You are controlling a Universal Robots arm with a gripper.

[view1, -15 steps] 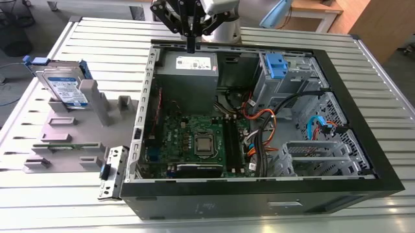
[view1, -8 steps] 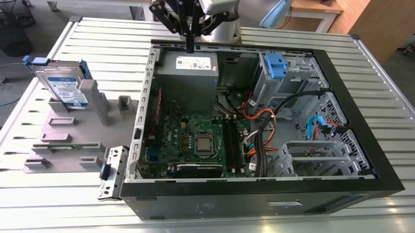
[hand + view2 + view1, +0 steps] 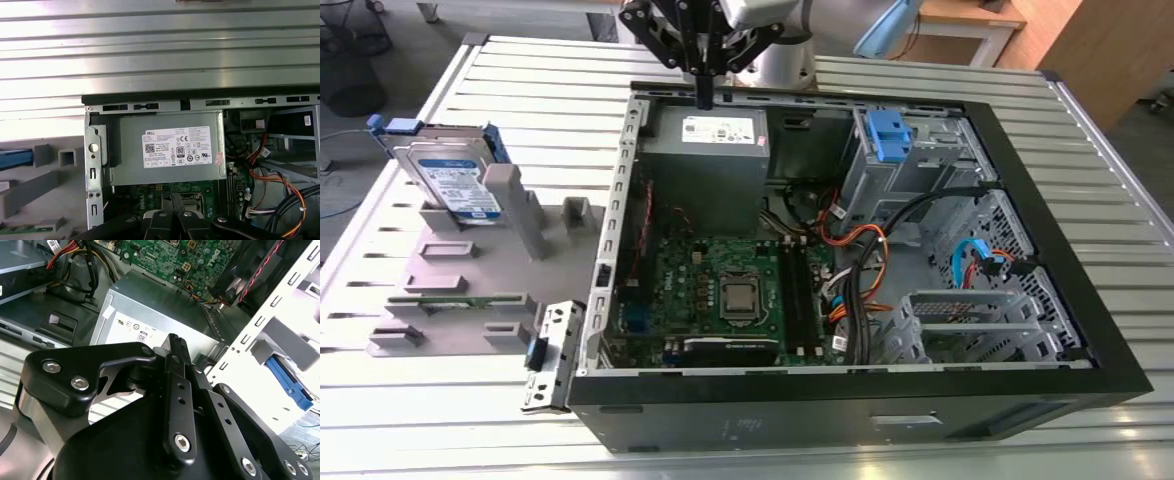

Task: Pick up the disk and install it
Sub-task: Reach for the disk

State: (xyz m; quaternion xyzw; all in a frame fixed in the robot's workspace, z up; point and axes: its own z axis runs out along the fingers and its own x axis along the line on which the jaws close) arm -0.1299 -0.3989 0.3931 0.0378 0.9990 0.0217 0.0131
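Pressed together and empty, the jaws hang just above the power-supply box. Well apart from them, past the case wall, the disk stands upright in a grey holder. It is likely rigid, dense, slick and shock-sensitive; grip its exposed upper part across the flat faces.

— What am I seeing on my end effector?
— On my second wrist view it is matte black: flat linked bars pinned with silver hex-socket screws.
— And the arm itself?
— My exterior view gives me a silver-grey tube with a pale blue joint cap beside the black linkage.
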